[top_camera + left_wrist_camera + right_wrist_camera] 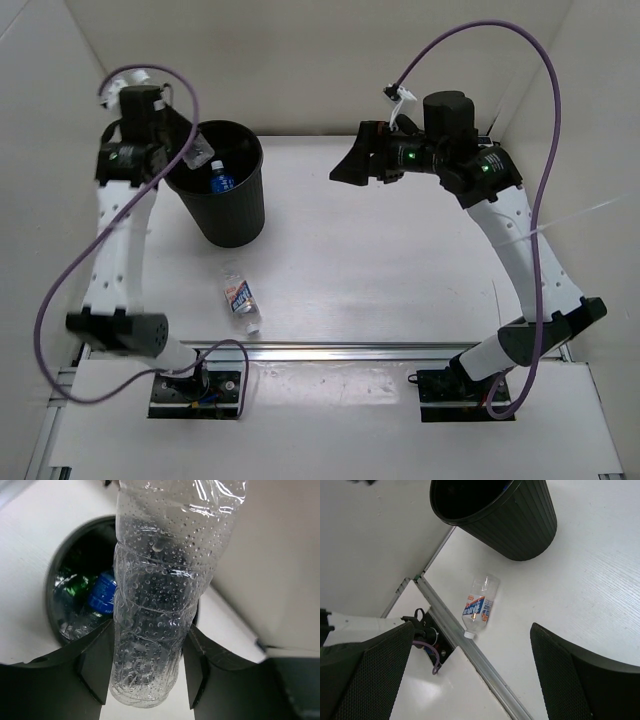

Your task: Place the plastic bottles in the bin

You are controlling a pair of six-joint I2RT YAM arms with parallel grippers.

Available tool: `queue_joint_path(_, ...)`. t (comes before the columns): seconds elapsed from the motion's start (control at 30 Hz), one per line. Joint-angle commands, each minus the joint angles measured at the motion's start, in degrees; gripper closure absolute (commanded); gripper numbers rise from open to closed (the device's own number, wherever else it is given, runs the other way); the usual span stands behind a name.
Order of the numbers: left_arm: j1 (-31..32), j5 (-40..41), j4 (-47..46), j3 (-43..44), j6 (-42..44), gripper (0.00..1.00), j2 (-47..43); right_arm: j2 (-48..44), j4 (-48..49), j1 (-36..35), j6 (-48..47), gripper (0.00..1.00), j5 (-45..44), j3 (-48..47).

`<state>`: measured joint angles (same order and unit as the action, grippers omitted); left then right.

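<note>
Your left tool (145, 672) pinches the plain clear bottle (160, 580) close to one end, one finger on each side. In the top view this bottle hangs over the rim of the bin (235, 220) at about 10 o'clock. Its wall looks thin and creased, with small drops inside, so I judge it light and soft; it probably gives way under a strong squeeze.

Inside the bin lie the blue-label bottle (102, 592) and the green bottle (75, 585).

The labelled bottle (479, 607) lies on its side on the bench (400, 260), apart from the bin, at about 6 o'clock from it in the top view. Its cap (468, 635) points toward the near edge. I expect it is also light and can roll, so take it across the middle of the body, on the label, where the surface seems less slippery.

Your right tool (475, 675) is spread wide and holds nothing.
</note>
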<state>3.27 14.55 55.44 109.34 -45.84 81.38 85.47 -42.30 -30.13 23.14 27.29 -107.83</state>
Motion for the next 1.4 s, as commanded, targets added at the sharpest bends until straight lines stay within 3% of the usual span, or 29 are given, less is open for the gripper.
queue_joint_path(0.0,2.09,0.57,0.28,2.8,2.69,0.43,9.9,-3.02,0.64,0.77,-0.37,0.0,0.75,0.17)
queue_joint_path(0.07,3.49,1.1,1.25,4.74,2.69,0.32,10.81,-3.73,0.12,1.3,-1.42,0.0,0.23,0.17)
queue_joint_path(0.1,4.02,1.1,1.25,4.74,2.08,0.23,10.81,-4.52,0.12,1.3,-1.43,0.0,-0.65,0.86)
queue_joint_path(0.13,4.55,2.23,1.25,3.09,1.47,0.05,9.86,-5.22,0.12,1.3,-1.95,0.0,-0.66,1.39)
queue_joint_path(0.17,5.08,3.37,0.64,2.29,0.16,0.0,8.98,-5.23,-0.41,1.91,-1.95,0.0,-0.66,2.44)
queue_joint_path(0.3,5.08,7.6,0.63,-0.26,-1.18,0.0,2.13,-6.89,-0.41,1.92,-2.48,0.0,-1.27,3.77)
queue_joint_path(0.37,5.69,7.08,0.63,-5.86,-1.87,0.0,-3.93,-6.9,-0.41,1.92,-2.48,0.0,-1.79,4.29)
queue_joint_path(0.43,6.31,0.88,-1.81,-13.93,-1.88,0.0,-9.02,-6.9,-0.41,1.92,-2.48,0.0,-1.8,4.91)
queue_joint_path(0.47,6.31,-1.6,-3.92,-23.29,-2.4,0.0,-14.36,-7.42,-0.41,1.92,-2.48,0.0,-1.8,4.91)
queue_joint_path(0.57,7.72,-4.79,-4.63,-37.47,-3.81,0.0,-23.42,-7.42,-0.41,1.92,-3.01,0.0,-0.4,5.53)
queue_joint_path(0.8,13.16,-4.79,-7.09,-56.57,-3.82,0.0,-33.39,-7.95,-0.41,1.92,-2.48,0.0,0.66,6.58)
queue_joint_path(1.03,16.24,-3.56,-9.55,-63.72,-1.88,0.0,-24.35,-7.95,-0.41,1.92,-2.48,0.0,3.3,7.11)
queue_joint_path(1.37,17.47,-3.12,-12.46,-63.72,0.84,0.0,-9.24,-9.71,-1.99,1.92,-3.1,0.0,3.13,7.11)
